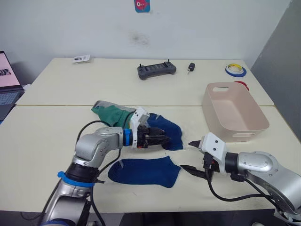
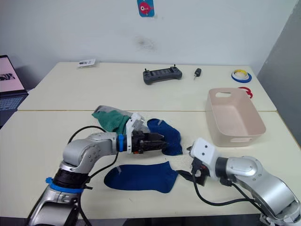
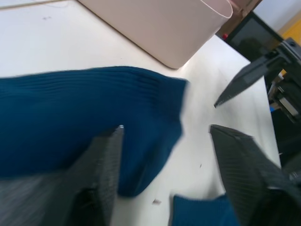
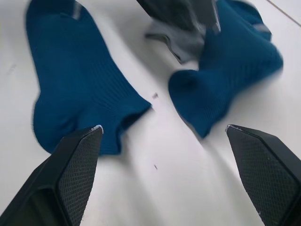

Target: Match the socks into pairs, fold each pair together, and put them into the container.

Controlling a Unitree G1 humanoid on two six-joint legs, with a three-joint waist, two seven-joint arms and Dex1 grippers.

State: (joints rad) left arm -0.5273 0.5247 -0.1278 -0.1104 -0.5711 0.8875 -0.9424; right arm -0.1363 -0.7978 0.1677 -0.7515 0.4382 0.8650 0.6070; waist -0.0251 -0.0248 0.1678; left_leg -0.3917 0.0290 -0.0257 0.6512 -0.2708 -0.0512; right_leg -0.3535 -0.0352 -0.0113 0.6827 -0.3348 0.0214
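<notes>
One dark blue sock point(image 1: 146, 172) lies flat near the table's front edge. A second dark blue sock point(image 1: 171, 132) is bunched up just behind it. My left gripper point(image 1: 165, 138) is open right at this bunched sock, whose edge lies between the fingers point(image 3: 106, 165) in the left wrist view. Behind that arm a green sock point(image 1: 112, 116) lies bundled with a light grey sock point(image 1: 105, 104). My right gripper point(image 1: 187, 155) is open and low over bare table, to the right of both blue socks. The pale pink container point(image 1: 244, 127) stands empty at the right.
A dark controller point(image 1: 156, 70), a key fob point(image 1: 191, 67) and a blue-yellow tape roll point(image 1: 235, 70) lie along the far side of the table. A small card point(image 1: 81, 59) sits at the back left. A laptop point(image 1: 7, 89) stands off the left edge.
</notes>
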